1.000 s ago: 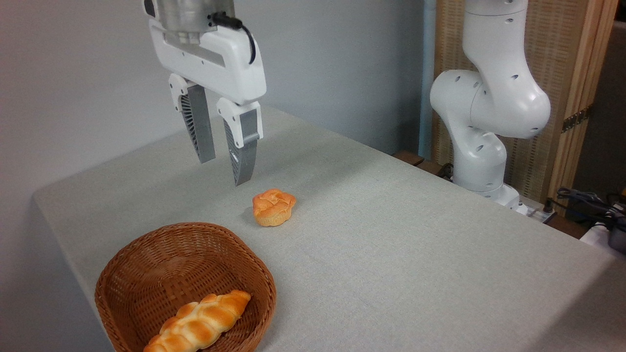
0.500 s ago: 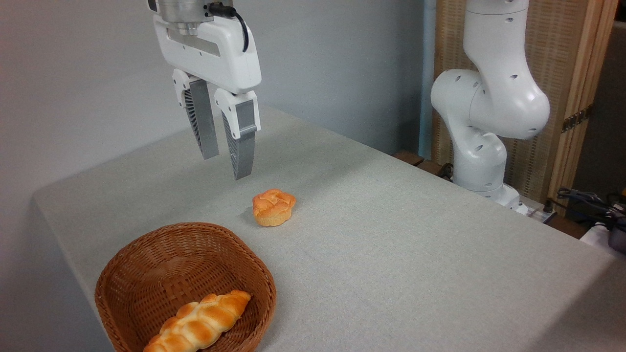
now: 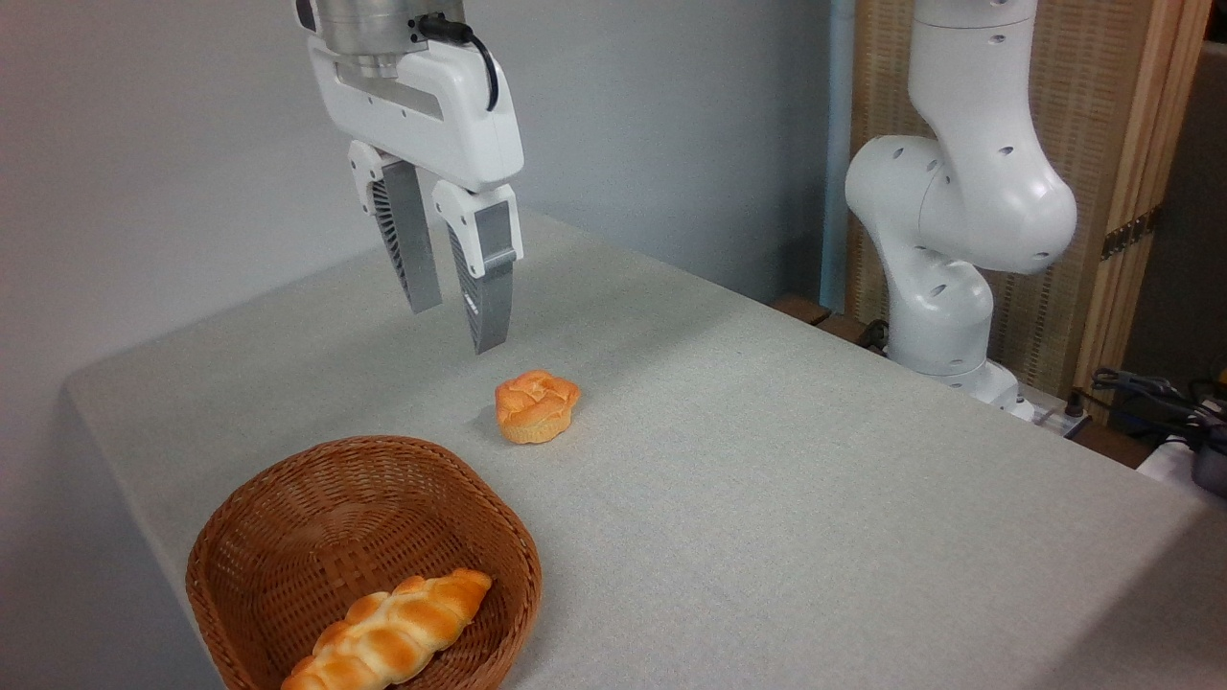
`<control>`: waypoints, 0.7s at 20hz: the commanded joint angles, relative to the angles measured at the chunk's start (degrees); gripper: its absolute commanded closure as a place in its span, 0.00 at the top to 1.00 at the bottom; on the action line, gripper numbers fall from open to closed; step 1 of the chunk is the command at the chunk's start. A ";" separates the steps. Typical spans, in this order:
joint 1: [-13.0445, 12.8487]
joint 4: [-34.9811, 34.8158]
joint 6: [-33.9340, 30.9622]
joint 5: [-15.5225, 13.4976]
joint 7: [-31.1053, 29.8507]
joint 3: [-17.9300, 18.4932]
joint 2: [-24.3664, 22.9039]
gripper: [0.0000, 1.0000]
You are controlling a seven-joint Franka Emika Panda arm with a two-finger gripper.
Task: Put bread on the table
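Note:
The bread point(image 3: 537, 406), a small round golden-orange bun with a knotted top, sits upright on the table point(image 3: 767, 460), which is covered in light grey-beige cloth. It lies just beyond the far right rim of the basket. My gripper point(image 3: 458, 329) hangs in the air above and a little to the left of the bun, not touching it. Its grey fingers point(image 3: 487, 287) point down with a wide gap between them and hold nothing.
A brown wicker basket point(image 3: 240, 537) stands at the front left with a long braided loaf point(image 3: 388, 632) inside. The arm's white base point(image 3: 944, 316) rises at the table's far right edge. Cables point(image 3: 1150, 393) lie at the far right.
The gripper has shifted a little to the right, and its fingers have stayed wide open. The bun has not moved.

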 commanded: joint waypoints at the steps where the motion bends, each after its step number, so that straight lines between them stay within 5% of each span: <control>1: -1.42 -0.68 -1.60 -0.95 0.42 1.37 -0.84 1.00; 5: -2.12 -0.60 -1.95 -1.03 0.77 2.59 -0.75 1.00; 7: -4.75 -0.42 -1.95 -1.04 1.13 5.49 -0.66 1.00; 14: -4.32 0.02 -1.86 -1.04 3.67 5.06 -0.14 1.00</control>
